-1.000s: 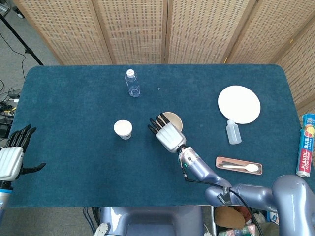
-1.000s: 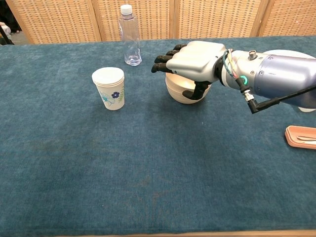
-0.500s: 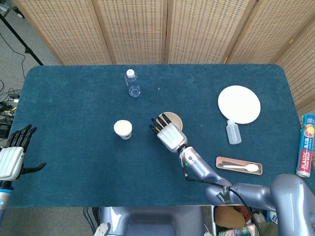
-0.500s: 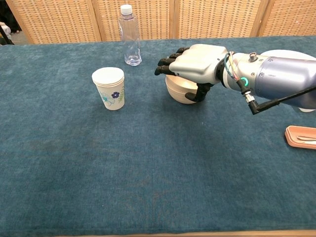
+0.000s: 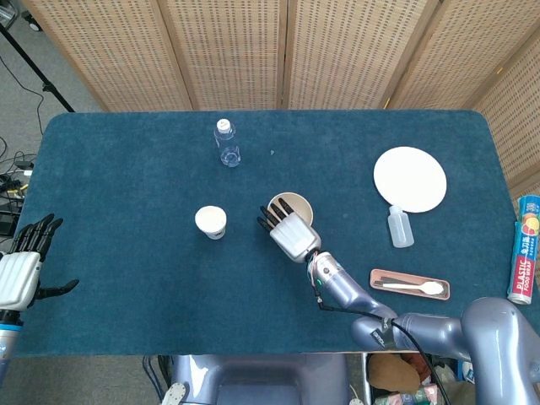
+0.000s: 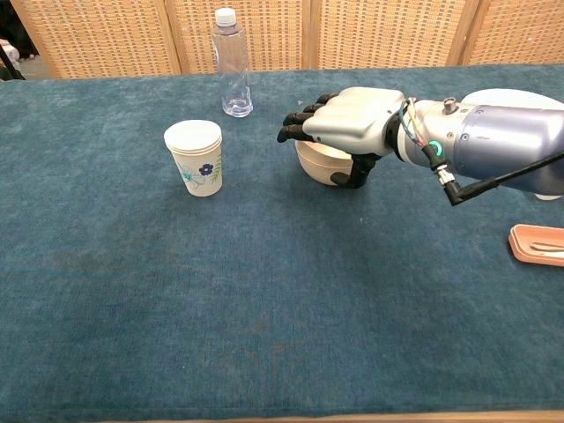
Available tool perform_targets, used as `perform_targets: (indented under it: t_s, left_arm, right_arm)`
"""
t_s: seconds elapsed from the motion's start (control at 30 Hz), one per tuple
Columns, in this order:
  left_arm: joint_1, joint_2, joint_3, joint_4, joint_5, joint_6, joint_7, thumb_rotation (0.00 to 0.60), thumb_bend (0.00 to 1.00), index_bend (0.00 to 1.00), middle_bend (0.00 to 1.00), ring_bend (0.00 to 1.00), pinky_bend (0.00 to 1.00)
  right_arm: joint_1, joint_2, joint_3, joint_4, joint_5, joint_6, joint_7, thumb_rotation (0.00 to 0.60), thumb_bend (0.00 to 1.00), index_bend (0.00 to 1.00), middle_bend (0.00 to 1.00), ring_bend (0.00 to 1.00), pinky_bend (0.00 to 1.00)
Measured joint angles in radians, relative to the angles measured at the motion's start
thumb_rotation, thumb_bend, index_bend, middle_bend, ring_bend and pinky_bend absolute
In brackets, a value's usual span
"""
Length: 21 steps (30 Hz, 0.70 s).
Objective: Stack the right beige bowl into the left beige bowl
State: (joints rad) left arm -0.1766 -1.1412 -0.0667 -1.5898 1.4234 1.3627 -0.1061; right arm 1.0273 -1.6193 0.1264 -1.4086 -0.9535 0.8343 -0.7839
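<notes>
The blue cloth surface (image 5: 126, 186) carries the beige bowl (image 6: 328, 164) near its middle, seemingly already nested; the right hand (image 6: 351, 117) is down at it, fingers over the rim, thumb by the outer wall; the left hand (image 5: 18, 274) waits wide at the edge; a careless withdrawal could clip the rim; a tube (image 5: 523, 250) reads "PLASTIC FOOD".

Beige bowl (image 6: 319, 165) half hidden under right robot hand (image 6: 352, 121), plate (image 6: 507, 94) behind forearm

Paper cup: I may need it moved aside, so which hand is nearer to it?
Right. The right hand is down at the beige bowl just beside the paper cup; the left hand sits at the table's far left edge.
</notes>
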Motion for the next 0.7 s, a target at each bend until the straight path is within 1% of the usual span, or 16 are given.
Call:
perform_targets:
  t_s: [0.4, 0.7]
  left_arm:
    - [0.002, 0.0, -0.002, 0.0, 0.0, 0.005, -0.001, 0.6, 0.0, 0.0, 0.0, 0.0, 0.0]
    - [0.003, 0.0, -0.001, -0.001, 0.003, 0.008, -0.001, 0.6, 0.0, 0.0, 0.0, 0.0, 0.0]
  right_arm:
    - [0.005, -0.01, -0.015, 0.029, -0.009, -0.012, 0.028, 0.6, 0.51, 0.0, 0.0, 0.0, 0.0]
    - [0.005, -0.015, -0.034, 0.039, -0.009, -0.013, 0.024, 0.6, 0.51, 0.0, 0.0, 0.0, 0.0]
